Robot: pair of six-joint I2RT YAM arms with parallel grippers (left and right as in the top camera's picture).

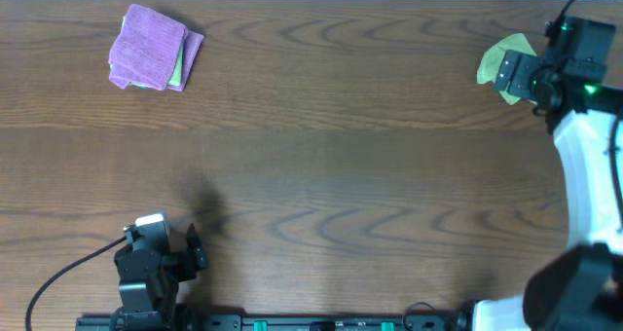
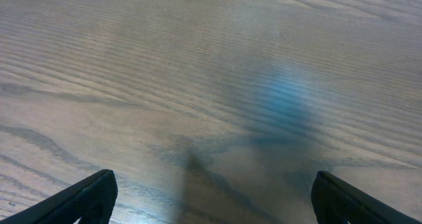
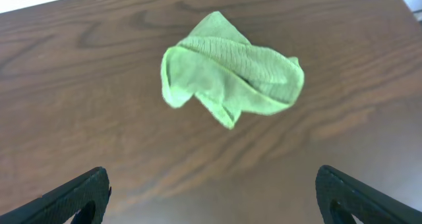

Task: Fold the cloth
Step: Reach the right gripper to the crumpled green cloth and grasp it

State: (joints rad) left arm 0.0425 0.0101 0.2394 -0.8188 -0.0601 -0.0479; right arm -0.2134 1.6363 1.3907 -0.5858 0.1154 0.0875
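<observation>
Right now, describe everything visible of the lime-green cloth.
The cloth is lime green, a soft-looking fabric with a fine ribbed weave and a stitched hem. It lies crumpled in a loose heap, its edges lapped over each other. It rests on the wooden table near the far right corner, partly hidden by the right arm in the overhead view. The right hand is open and clear of it. No tag shows.

Overhead straight down, far, whole table point(image 1: 311, 175); wrist views low, oblique, near; cloth point(image 3: 231, 69) shared with right wrist
</observation>
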